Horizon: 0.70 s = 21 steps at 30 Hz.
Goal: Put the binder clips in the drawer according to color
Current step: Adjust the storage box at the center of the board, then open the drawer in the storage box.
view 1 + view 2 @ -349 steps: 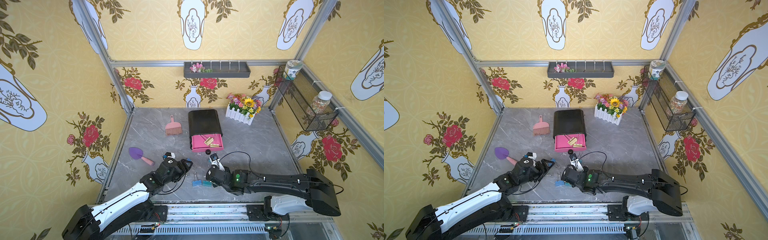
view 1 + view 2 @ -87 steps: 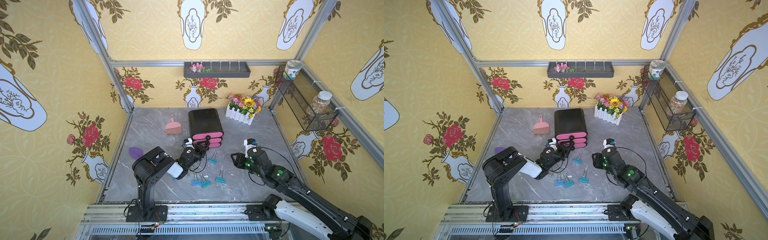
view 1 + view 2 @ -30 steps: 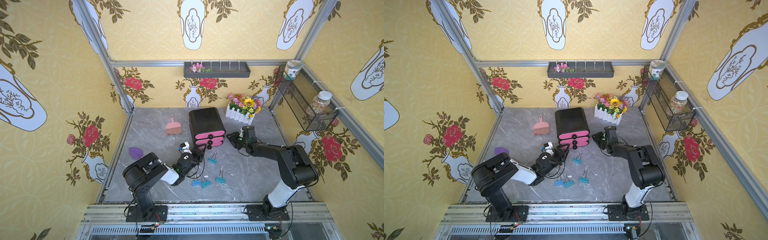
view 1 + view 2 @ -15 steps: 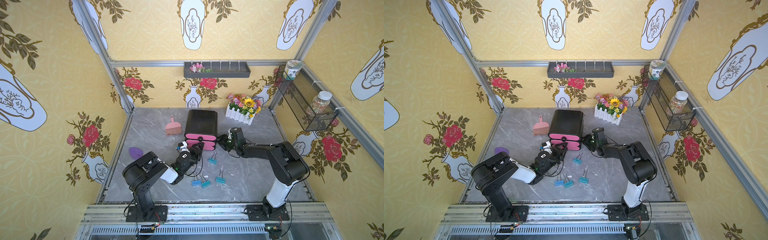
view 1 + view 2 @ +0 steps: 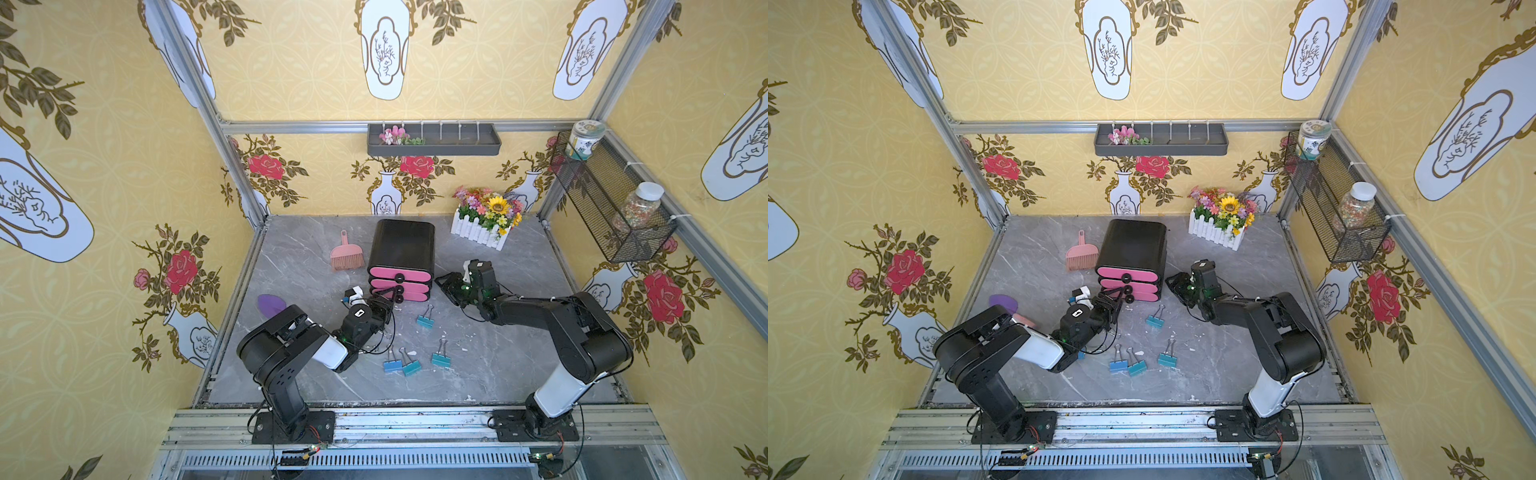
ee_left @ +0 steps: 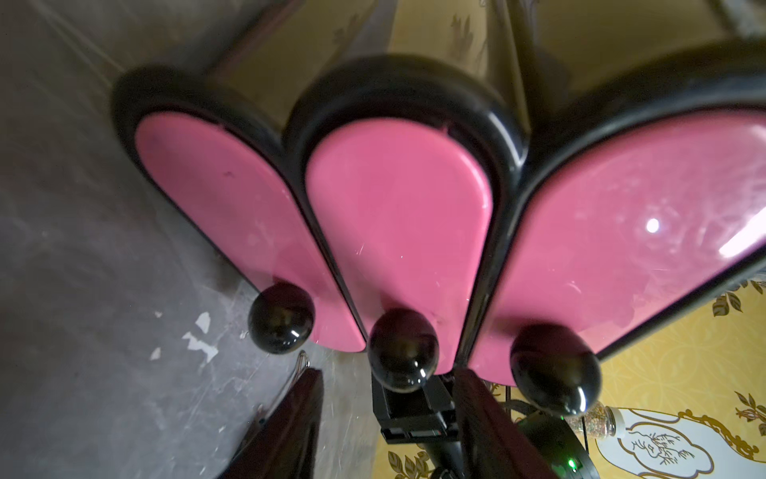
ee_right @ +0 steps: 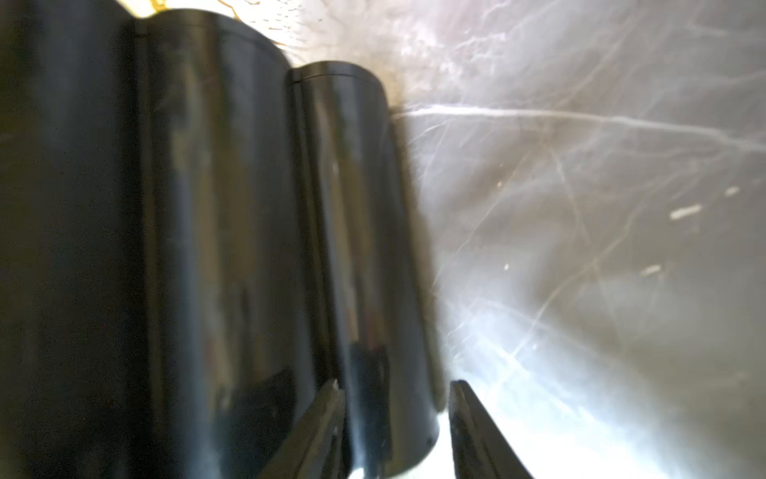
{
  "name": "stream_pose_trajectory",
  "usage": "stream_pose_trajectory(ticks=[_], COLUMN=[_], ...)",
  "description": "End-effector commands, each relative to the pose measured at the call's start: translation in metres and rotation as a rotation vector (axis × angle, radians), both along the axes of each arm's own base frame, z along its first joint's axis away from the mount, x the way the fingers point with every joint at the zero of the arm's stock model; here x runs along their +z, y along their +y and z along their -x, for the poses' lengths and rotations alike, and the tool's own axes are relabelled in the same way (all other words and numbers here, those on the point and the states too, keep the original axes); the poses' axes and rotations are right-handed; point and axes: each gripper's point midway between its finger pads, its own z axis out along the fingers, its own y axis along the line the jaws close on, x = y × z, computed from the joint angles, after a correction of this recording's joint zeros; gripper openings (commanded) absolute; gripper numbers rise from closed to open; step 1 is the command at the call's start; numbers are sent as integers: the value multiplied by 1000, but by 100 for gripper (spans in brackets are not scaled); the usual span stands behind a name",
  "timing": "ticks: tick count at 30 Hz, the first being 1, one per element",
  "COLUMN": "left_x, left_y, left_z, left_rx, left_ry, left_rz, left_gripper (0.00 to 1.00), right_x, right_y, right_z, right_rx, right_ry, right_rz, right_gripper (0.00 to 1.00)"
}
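The drawer (image 5: 401,245) (image 5: 1131,243) is a black unit with three pink fronts, all pushed in. Several binder clips lie on the table in front of it: a teal one (image 5: 424,319) nearest, then a blue one (image 5: 392,365) and two teal ones (image 5: 411,367) (image 5: 440,358). My left gripper (image 5: 390,297) (image 6: 387,373) is open at the knobs, its fingers either side of the middle knob (image 6: 402,356). My right gripper (image 5: 444,284) (image 7: 393,383) is open against the unit's right side (image 7: 228,207), straddling the corner of the lowest tier.
A pink hand brush (image 5: 347,257) lies left of the drawer unit. A purple spatula (image 5: 270,303) sits behind my left arm. A flower box (image 5: 486,220) stands at the back right, left of a wire shelf (image 5: 606,199) holding jars. A grey tray (image 5: 432,139) hangs on the back wall.
The drawer unit has turned from skewed to nearly square and slid a little left, with my right gripper following along its right side. My left gripper stays at the knobs.
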Motion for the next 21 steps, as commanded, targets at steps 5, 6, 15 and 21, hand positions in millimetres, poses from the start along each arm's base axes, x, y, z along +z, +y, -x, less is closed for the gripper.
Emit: stream_pose_trajectory(ticks=[5,6,15,21], left_x=[2,2,2,5], left_y=[-15,-16,-18,-22], left_z=[-3,-4,-10,-16], left_rx=[-53,-56,-47,-41], left_ry=[-18,-17,-22,-30], left_rz=[31,32,34,43], left_gripper=[52,51,51,52], right_x=[27,30,37,34], right_y=[-14,-16,-34,-39], right_z=[18,21,40,48], right_rx=[4,3,-16,-22], right_ry=[-60,-61,-62,-54], right_rz=[56,65,76,72], right_gripper=[48,48,50,50])
